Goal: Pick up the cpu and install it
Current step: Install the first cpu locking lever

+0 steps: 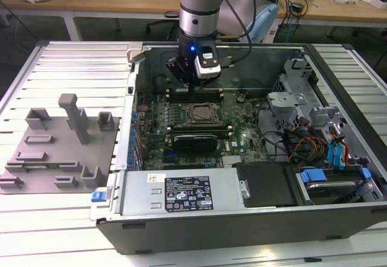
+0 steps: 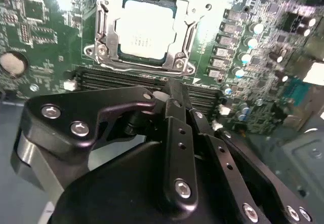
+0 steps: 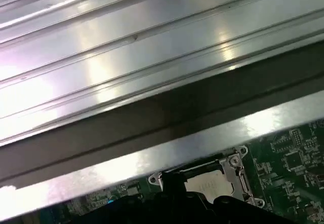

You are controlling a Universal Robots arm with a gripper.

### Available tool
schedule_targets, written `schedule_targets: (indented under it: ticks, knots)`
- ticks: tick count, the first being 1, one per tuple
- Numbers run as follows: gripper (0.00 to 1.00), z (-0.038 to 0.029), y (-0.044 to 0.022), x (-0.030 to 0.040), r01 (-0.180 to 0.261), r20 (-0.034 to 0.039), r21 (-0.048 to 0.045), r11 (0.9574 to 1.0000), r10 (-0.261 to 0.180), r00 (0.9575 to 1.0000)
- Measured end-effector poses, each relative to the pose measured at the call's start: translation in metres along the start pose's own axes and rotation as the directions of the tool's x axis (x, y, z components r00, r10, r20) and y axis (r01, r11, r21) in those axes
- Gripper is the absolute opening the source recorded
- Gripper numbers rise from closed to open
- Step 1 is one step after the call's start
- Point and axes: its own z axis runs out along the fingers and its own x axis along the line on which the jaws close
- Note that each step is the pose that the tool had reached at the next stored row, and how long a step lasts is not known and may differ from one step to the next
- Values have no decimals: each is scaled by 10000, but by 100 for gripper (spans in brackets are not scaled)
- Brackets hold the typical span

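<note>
**Cpu seated in socket, gripper beside it**

The cpu (image 2: 143, 29) lies flat inside the socket (image 2: 104, 31). The gripper (image 2: 174, 95) hangs just beside the socket, jaws together and empty. Best to lift straight up, clear of the socket. In the exterior view the gripper hides the board behind the socket.

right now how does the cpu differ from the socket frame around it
The cpu has a pale, silvery-white flat top; the socket frame is a metal rim with bolts at its corners. The cpu is the smaller square, lying inside the frame, which borders it on all sides. Both are squarish and lie flat on the green motherboard.
</note>
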Motion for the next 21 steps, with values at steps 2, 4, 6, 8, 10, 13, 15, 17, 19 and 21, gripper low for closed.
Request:
schedule_targets:
  ticks: [2,4,6,8,10,13,15,17,19,21]
  knots:
    - [11,1,0,0,396,-58,30,9992,-396,9992]
    - [11,1,0,-2,732,-132,58,9973,-731,9972]
    - [11,2,0,-4,739,-132,56,9973,-738,9972]
    - [11,2,-22,-11,740,-132,56,9972,-739,9972]
    - [11,2,-69,-25,747,-132,56,9972,-746,9971]
    - [11,2,-127,-42,775,-132,58,9970,-774,9969]
    - [11,2,-176,-57,800,-131,57,9968,-799,9967]
    - [11,3,-194,-62,805,-131,57,9967,-804,9967]
    - [11,3,-194,-62,804,-131,57,9967,-803,9967]
    - [11,3,-195,-62,804,-132,59,9967,-803,9967]
